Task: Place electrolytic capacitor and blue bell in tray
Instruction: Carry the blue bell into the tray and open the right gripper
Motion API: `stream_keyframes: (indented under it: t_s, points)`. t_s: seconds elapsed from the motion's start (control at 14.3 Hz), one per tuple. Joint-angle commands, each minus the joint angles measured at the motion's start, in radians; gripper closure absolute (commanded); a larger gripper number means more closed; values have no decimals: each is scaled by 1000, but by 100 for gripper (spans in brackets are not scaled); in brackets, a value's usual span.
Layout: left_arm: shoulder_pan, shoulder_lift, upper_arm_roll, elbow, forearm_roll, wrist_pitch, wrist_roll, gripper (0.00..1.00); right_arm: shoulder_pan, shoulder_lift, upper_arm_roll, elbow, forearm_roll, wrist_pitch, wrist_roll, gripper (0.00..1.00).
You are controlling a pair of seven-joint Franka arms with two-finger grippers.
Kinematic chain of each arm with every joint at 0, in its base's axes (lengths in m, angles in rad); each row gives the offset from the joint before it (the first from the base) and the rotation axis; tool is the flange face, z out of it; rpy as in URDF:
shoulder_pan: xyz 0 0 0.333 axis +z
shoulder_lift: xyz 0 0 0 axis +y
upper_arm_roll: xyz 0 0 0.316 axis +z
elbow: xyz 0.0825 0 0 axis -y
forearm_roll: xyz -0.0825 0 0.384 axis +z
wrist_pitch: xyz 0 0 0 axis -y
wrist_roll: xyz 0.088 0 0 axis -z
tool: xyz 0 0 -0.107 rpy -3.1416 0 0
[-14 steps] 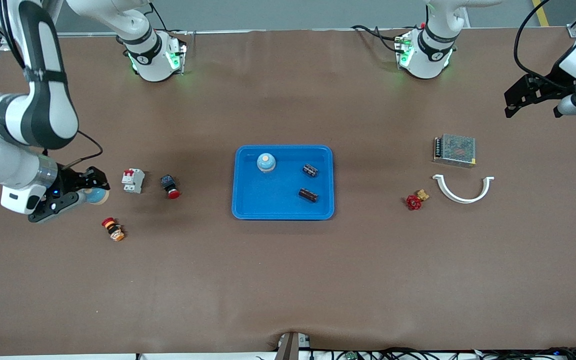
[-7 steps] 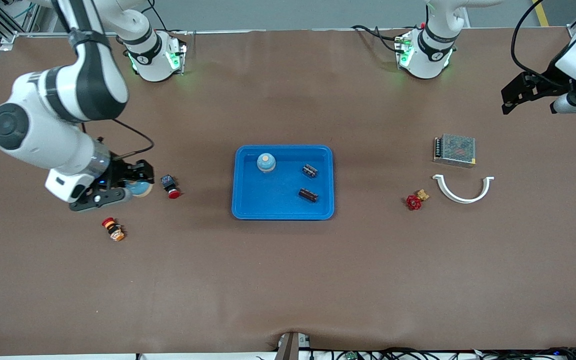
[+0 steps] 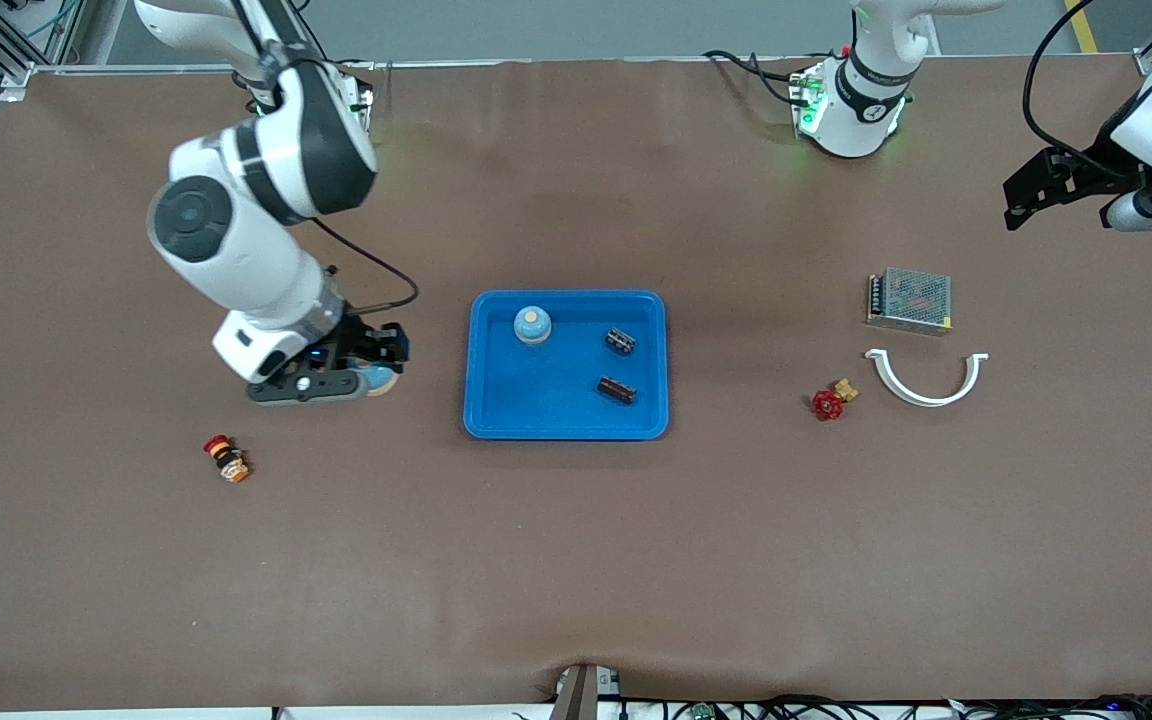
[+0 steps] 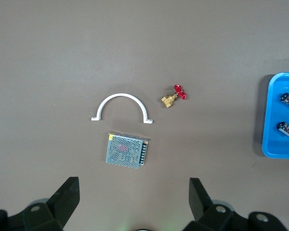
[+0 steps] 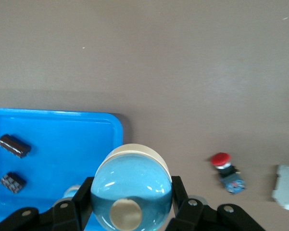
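Observation:
My right gripper (image 3: 374, 365) is shut on a blue bell (image 3: 379, 381) and holds it above the table, just beside the bright blue tray (image 3: 556, 405) at the tray's end toward the right arm. In the right wrist view the bell (image 5: 131, 192) fills the space between the fingers, next to the tray's corner (image 5: 62, 144). In the tray lie a second blue bell (image 3: 532, 324) and two dark electrolytic capacitors (image 3: 620, 341) (image 3: 616, 390). My left gripper (image 3: 1036, 190) is open and empty, waiting high over the left arm's end of the table.
A metal power supply (image 3: 911, 299), a white curved clamp (image 3: 924, 378) and a red valve (image 3: 831, 400) lie toward the left arm's end. A red-and-yellow button (image 3: 226, 458) lies toward the right arm's end. The right wrist view shows a red push button (image 5: 227, 168) and a white breaker (image 5: 286, 192).
My right arm has carried the blue bell from the right arm's end of the table, over the breaker and push button, up to the tray's edge. The left arm has barely moved.

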Motion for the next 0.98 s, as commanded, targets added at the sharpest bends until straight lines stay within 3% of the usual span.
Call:
stream_keyframes:
  t_s: [0.0, 0.91]
  points:
    - [-1, -4, 6, -6, -6, -10, -1, 0, 53, 57, -10, 21, -22, 53, 114, 52]
    - [1, -4, 4, -22, 0, -51, -12, 0, 221, 296, -8, 18, -21, 337, 396, 51]
